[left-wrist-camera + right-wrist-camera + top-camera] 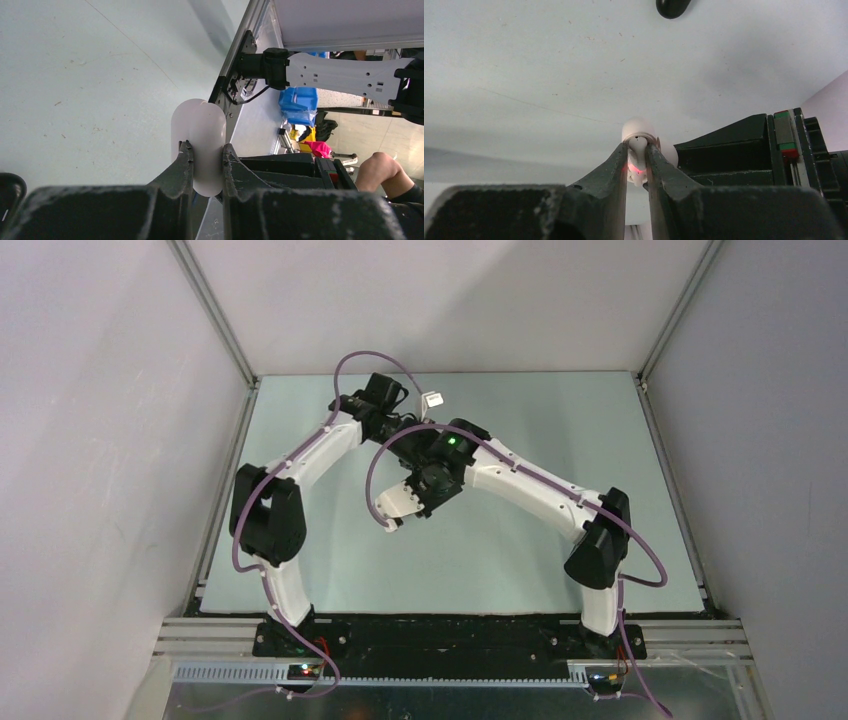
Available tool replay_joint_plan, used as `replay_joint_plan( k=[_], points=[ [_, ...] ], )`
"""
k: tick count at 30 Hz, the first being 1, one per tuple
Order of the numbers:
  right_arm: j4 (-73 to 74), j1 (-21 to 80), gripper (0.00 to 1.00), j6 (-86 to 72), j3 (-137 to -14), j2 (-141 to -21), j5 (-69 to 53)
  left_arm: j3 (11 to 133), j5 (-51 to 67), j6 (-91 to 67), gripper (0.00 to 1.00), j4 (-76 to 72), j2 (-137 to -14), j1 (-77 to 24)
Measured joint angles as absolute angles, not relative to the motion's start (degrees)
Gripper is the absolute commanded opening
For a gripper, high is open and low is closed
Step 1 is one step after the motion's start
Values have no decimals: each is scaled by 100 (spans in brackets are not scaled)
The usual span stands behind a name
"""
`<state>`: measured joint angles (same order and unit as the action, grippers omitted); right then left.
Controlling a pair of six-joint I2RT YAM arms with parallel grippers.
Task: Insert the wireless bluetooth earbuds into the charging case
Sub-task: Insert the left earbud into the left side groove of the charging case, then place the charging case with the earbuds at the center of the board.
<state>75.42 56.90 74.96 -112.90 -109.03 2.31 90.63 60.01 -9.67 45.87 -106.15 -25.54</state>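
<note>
At the left pincer [207, 150]: we see its two dark fingers pressed against the sides of a white case [197, 120]. The case stands on edge between them, its rounded end reaching out past the tips.
At the right pincer [638, 147]: we see the fingers drawn close, pinching a white earbud [637, 142]. A red glow shows on its lower part between the tips.
Earbud's place: in the right pincer, with the pale surface [549, 65] behind it. We cannot tell whether it touches the case.
Just beside the right tips: we see a rounded white shape [669, 155] past one finger, and cannot tell what it is.
Farther along the surface: a black rounded object [672, 7] lies well apart from the earbud, cut off by the top edge of the right wrist view.
From above: the left arm [300, 455] and right arm [530, 485] bend toward each other over the middle of the surface. The right wrist covers the left pincer there.
Beyond the surface's edge: a metal rail [240, 85], then a blue bin [298, 102] and a bare knee [382, 170].
</note>
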Motion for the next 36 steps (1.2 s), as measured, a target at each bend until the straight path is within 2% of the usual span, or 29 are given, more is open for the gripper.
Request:
replay_joint_plan(
  k=[11,18,25,27,29,32,36],
  points=[
    [7498,5660,35,7487,-11244,-10672,161,9063,6073,-1007,0,4539,-10621,-2519],
    [7131,5413,37,7384,-11347,-10385,-209,9013,6198,-1011,0,4563,-10696,-2532],
    [6768,4602,40,6641,-11419,-9778,-1422,8965,6292,-987,0,4598,-10698,-2504],
    [6307,4200,47,6171,-11059,-9310,-1951,8908,6326,-915,0,4591,-10698,-2460],
    [5610,3701,52,5485,-10180,-8530,-2471,8788,6313,-790,0,4589,-10696,-2401],
    [4762,3153,52,4510,-8851,-7489,-2974,8597,6160,-384,0,4705,-10718,-2300],
    [4176,2932,51,3417,-8020,-7262,-3422,8493,5795,416,0,4917,-10912,-2231]
  ],
)
